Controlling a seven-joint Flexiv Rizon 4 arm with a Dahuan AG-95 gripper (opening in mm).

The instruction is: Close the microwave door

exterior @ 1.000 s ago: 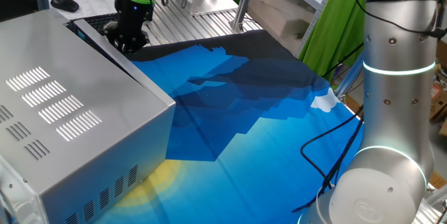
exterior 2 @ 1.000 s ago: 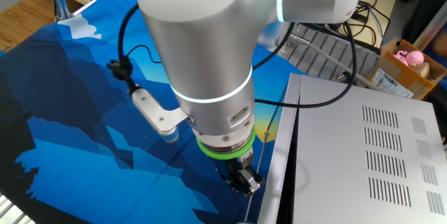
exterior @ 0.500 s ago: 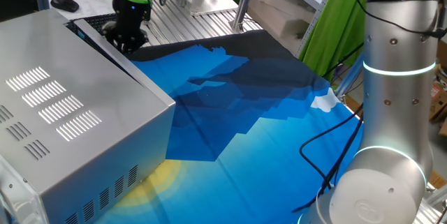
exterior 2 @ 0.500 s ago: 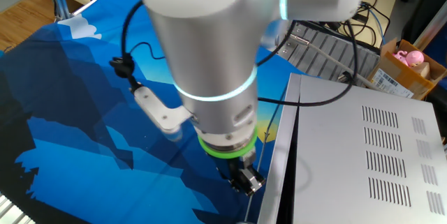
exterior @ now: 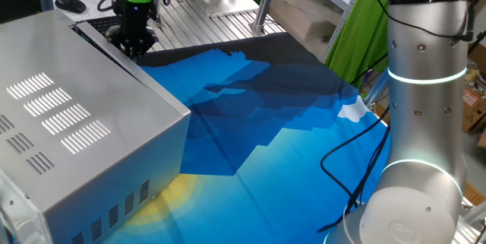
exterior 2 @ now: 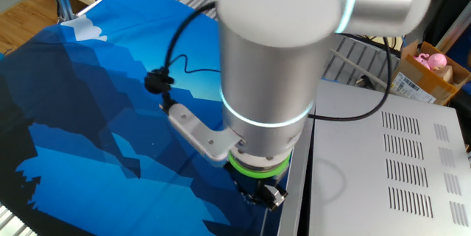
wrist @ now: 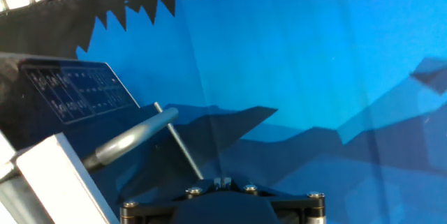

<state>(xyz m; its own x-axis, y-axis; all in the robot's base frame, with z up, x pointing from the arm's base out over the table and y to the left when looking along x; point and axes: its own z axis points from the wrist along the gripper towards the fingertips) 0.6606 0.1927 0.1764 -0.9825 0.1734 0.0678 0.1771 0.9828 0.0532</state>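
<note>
The microwave [exterior: 68, 115] is the big silver-grey box with white vent slots; it also shows in the other fixed view [exterior 2: 383, 162]. The microwave door [exterior 2: 293, 199] stands as a narrow silver-rimmed strip close against the box's front. In the hand view its dark glassy face [wrist: 63, 133] and silver bar handle [wrist: 129, 142] lie at the left. My gripper [exterior 2: 263, 195] is low beside the door's outer face; it also shows at the far end of the box [exterior: 135, 45]. In the hand view the gripper's [wrist: 222, 181] fingertips look pressed together with nothing between them.
The blue patterned cloth [exterior: 288, 145] covers the table in front of the microwave. A black keyboard [exterior: 102, 22] and a mouse [exterior: 70, 3] lie on the metal bench behind. Black cables [exterior: 357, 160] trail by the arm's base [exterior: 414, 198].
The arm has shifted toward the microwave, and the gripper has turned a little. The dark gap between door and box seen earlier still shows beside the arm.
</note>
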